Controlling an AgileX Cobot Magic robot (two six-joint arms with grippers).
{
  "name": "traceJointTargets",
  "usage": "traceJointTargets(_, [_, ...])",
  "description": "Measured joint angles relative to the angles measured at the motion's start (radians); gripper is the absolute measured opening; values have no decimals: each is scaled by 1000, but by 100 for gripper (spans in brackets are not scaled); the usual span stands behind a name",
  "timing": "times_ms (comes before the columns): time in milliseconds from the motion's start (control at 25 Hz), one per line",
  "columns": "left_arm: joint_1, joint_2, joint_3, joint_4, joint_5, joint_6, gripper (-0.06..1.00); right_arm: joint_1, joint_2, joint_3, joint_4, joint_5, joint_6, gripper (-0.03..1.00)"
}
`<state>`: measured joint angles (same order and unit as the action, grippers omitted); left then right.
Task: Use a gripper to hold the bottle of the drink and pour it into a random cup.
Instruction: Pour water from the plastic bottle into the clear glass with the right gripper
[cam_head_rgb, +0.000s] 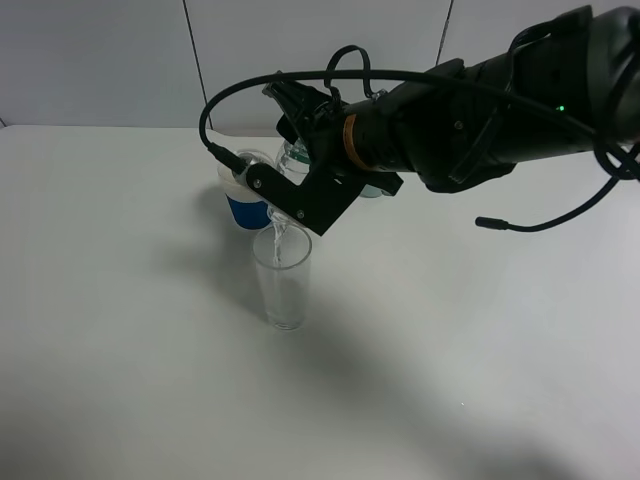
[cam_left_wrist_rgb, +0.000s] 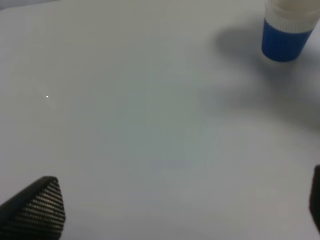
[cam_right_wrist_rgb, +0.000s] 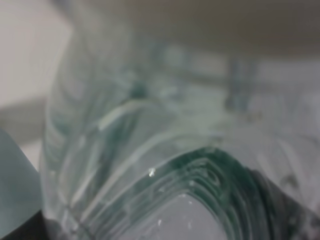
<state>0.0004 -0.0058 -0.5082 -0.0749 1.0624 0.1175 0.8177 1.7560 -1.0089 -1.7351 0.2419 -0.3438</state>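
My right gripper (cam_head_rgb: 303, 135) reaches in from the right and is shut on the bottle of the drink (cam_head_rgb: 291, 158), which is tilted mouth-down. A thin stream of liquid (cam_head_rgb: 275, 235) falls from it into the cup (cam_head_rgb: 282, 285), a tall clear glass standing upright just below. In the right wrist view the clear ribbed bottle (cam_right_wrist_rgb: 165, 150) with a green tint fills the frame and hides the jaws. My left gripper (cam_left_wrist_rgb: 182, 200) is open over bare table, with one finger (cam_left_wrist_rgb: 37, 210) at the frame's lower corner. It is out of the exterior high view.
A white paper cup with a blue sleeve (cam_head_rgb: 245, 203) (cam_left_wrist_rgb: 286, 32) stands just behind and left of the glass. A bit of teal cup (cam_head_rgb: 375, 188) shows under the right arm. The white table (cam_head_rgb: 120, 330) stretches to the left and front.
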Motion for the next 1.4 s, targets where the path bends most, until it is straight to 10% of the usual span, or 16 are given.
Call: traceJointTargets(1400, [0,0,0,0,0,0,99,0,0,0,0,0,-53,57])
